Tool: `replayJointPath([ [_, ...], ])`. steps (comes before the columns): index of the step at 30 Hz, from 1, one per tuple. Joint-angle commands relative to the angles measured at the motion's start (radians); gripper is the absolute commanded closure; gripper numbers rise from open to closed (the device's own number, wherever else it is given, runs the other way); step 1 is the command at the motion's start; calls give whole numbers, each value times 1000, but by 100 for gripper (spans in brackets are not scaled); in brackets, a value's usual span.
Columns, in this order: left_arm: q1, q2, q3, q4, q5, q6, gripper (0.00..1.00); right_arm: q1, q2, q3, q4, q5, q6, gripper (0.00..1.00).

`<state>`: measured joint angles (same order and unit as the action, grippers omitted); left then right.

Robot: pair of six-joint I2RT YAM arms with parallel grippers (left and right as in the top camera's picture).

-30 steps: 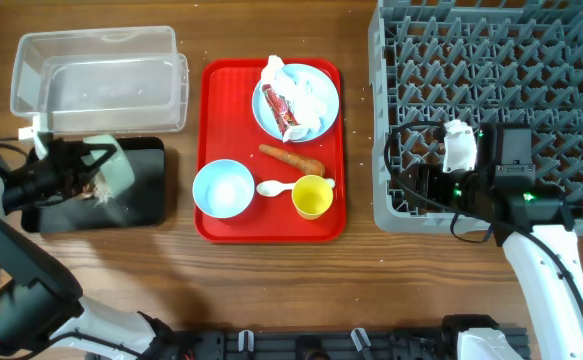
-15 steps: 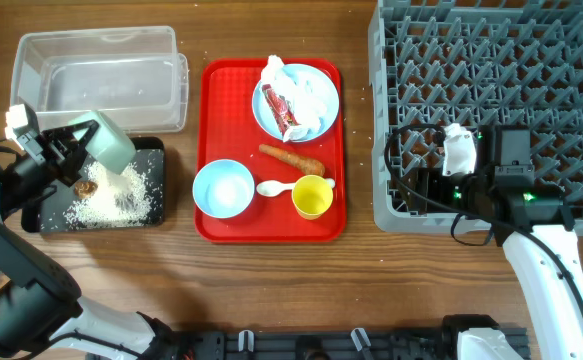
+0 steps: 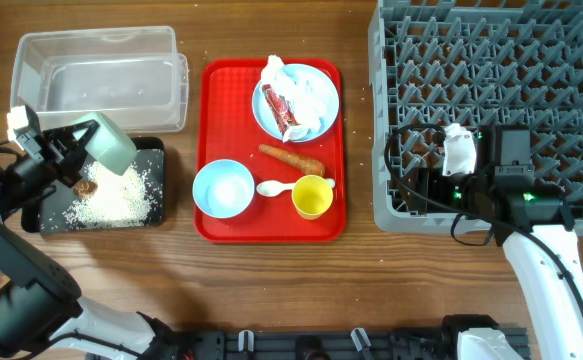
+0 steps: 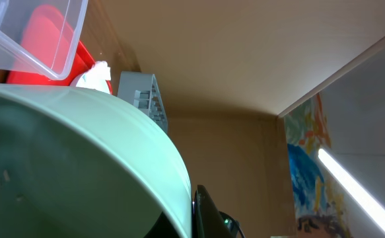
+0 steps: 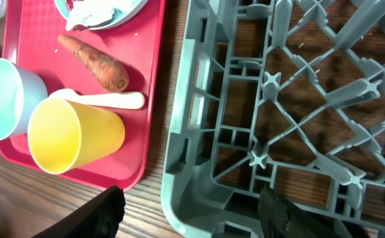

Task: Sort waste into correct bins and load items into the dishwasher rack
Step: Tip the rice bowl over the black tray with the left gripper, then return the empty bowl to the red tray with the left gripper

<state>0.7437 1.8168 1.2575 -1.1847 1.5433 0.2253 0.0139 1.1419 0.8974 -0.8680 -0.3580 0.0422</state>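
Rice and brown lump now lie scattered on the black tray, tipped from the mint bowl — food waste binned; the bowl looks due for the clear tub.
Overhead: left claw grips the tilted bowl's rim above the tray.
Left wrist: smooth matte bowl wall fills the lower left; fingers unseen.
Right wrist: right claw spread wide, empty, over the rack's ribbed grey lattice — glossy yellow cup and knobbly carrot alongside on the red tray.

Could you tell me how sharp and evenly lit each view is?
Overhead: sharp, evenly lit, sheen on the clear tub. Left wrist: the mint bowl looms close and soft; a bright light strip glares. Right wrist: crisp on the rack, its fingers dark.
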Motion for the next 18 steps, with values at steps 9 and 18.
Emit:
replayJointPath([
  [9,-140,-116,72,23,-59,27,96,-5,0,17,19,10,14,29],
  [18,-649,-227,222,316,-834,-338,96,-5,0,17,22,10,40,29],
])
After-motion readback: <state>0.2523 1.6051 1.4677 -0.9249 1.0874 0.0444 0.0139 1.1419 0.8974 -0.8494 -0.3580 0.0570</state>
